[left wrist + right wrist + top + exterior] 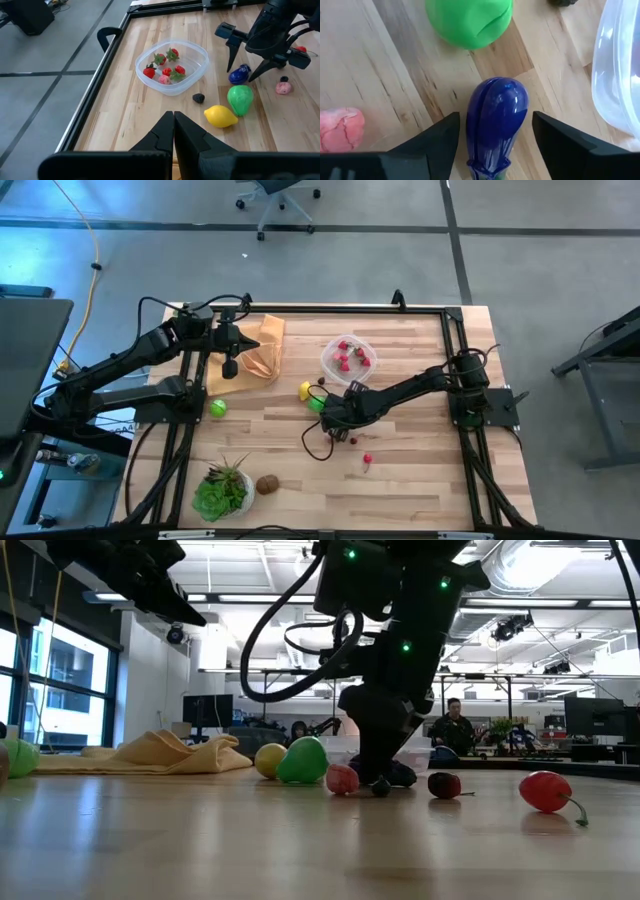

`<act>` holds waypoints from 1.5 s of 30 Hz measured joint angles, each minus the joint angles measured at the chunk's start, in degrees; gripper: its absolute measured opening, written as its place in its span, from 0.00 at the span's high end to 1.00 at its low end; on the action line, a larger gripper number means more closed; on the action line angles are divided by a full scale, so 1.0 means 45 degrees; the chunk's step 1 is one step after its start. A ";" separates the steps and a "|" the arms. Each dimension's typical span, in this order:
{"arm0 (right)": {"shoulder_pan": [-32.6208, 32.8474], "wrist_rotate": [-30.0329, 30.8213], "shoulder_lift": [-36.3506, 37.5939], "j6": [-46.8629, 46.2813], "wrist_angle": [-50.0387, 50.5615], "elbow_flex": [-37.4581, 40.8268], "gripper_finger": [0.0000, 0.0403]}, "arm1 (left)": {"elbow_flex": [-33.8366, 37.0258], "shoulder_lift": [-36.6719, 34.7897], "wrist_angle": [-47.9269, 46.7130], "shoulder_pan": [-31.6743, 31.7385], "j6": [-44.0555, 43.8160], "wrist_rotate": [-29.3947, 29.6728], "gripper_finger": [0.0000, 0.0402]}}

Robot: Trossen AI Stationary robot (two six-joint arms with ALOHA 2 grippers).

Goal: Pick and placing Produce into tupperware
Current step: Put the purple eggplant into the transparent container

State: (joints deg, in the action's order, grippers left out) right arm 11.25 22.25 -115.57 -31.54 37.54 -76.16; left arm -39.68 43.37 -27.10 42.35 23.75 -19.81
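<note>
In the high view the right gripper (335,412) sits low over the middle of the table (420,470), and its wrist view shows the 2 fingers (440,137) spread on either side of a glossy purple eggplant (496,120) without touching it. A green fruit (468,20) lies just beyond the eggplant, a pink piece (339,129) lies at the left edge of that frame, and the clear wall of the tupperware (615,70) shows at its right edge. The tupperware (349,357) stands above centre in the high view, holding several red strawberries (167,70) and a pink piece. A yellow lemon (306,390) lies left of the gripper, a small dark berry (198,98) between it and the tub, and a red cherry (367,461) lower right of the gripper. The left gripper (230,367), fingers pressed together and empty, hangs over the tan-orange cloth (262,350) in the upper left. A green ball (217,408) lies at the left edge of the table, and a brown piece (267,484) lies beside the potted plant (222,490) at the lower left.
</note>
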 joint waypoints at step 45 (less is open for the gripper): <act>-0.0126 0.0483 0.1303 -0.0159 0.1235 -0.1348 0.65 | 0.0000 0.0001 0.0001 -0.0001 -0.0005 0.0000 0.99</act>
State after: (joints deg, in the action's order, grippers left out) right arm 10.68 24.42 -109.71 -32.25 43.10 -82.23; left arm -39.68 43.38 -27.09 42.35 23.73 -19.81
